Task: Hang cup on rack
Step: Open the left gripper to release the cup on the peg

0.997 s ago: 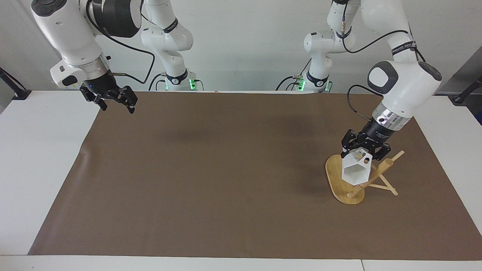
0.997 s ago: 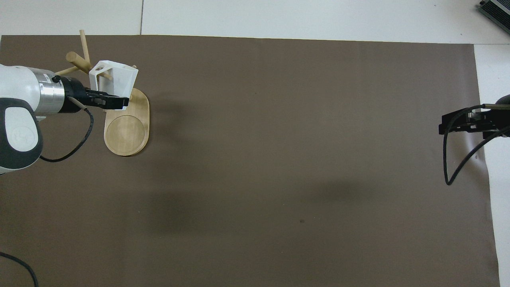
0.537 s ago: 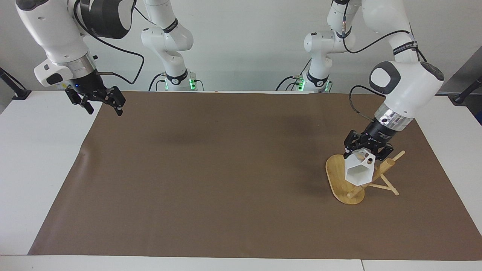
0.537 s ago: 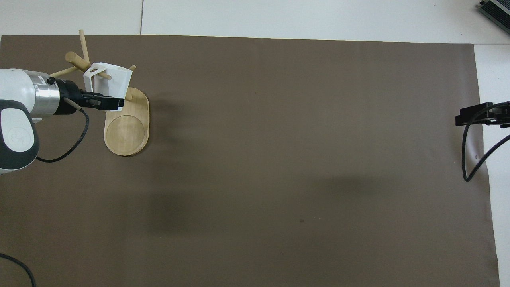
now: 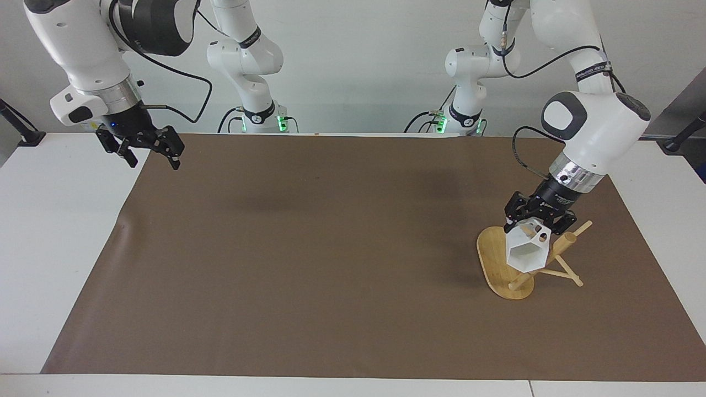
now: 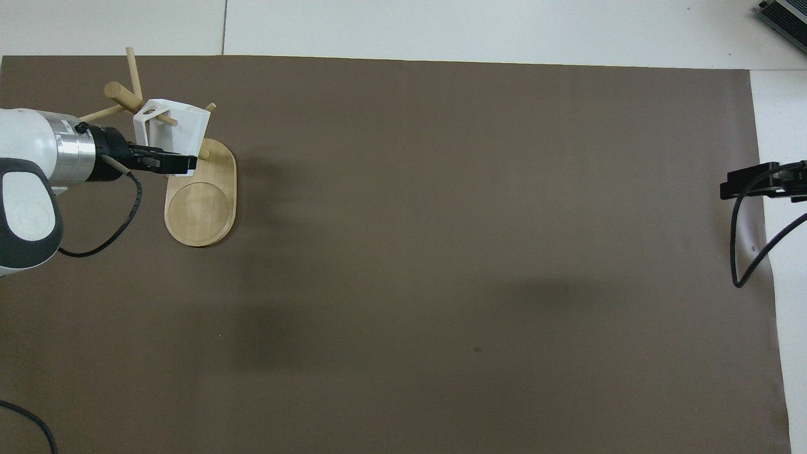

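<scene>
At the upper left of the facing view the right gripper (image 5: 148,155) waits above the brown mat's (image 5: 331,248) edge with jaws wide, while at the lower right the left gripper (image 5: 532,223) grips the cup (image 5: 527,249), threaded on a peg of the rack (image 5: 496,259).

Facing view: set high across the table (image 5: 33,248), looking back at both arm bases, taking in the whole brown mat (image 5: 331,248) from some way off. Overhead view: set high above the robots' own edge, looking steeply down and forward. Shared by both: the mat, half a turn apart.
</scene>
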`<state>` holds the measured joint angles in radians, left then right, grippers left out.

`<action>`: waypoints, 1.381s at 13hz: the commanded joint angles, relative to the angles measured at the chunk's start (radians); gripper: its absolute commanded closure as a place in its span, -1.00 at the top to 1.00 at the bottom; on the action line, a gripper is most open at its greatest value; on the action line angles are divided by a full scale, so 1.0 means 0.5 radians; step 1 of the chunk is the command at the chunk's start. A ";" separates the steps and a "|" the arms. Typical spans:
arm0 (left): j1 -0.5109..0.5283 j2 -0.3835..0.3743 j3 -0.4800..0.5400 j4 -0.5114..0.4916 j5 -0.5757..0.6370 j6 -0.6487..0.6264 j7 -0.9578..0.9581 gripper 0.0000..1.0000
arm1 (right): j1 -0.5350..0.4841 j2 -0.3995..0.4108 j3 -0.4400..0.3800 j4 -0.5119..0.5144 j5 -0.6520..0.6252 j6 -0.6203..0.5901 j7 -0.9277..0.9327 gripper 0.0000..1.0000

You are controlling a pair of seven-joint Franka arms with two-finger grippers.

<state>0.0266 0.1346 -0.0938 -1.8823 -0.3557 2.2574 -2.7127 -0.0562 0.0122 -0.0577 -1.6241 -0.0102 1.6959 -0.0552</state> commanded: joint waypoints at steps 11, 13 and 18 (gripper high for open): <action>0.082 -0.324 0.013 0.076 0.192 -0.682 1.024 1.00 | 0.005 -0.021 0.005 -0.010 -0.013 -0.005 -0.046 1.00; 0.079 -0.346 0.013 0.150 0.254 -0.829 1.511 1.00 | 0.005 -0.021 0.008 -0.007 -0.013 -0.005 -0.046 1.00; 0.045 -0.324 -0.049 0.347 0.343 -0.956 2.368 1.00 | 0.005 -0.021 0.020 -0.007 -0.013 0.001 -0.043 1.00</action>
<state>0.0571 -0.0398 -0.1111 -1.7528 -0.2126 1.8317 -1.6679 -0.0535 0.0108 -0.0508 -1.6238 -0.0102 1.6961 -0.0557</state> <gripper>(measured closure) 0.000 0.000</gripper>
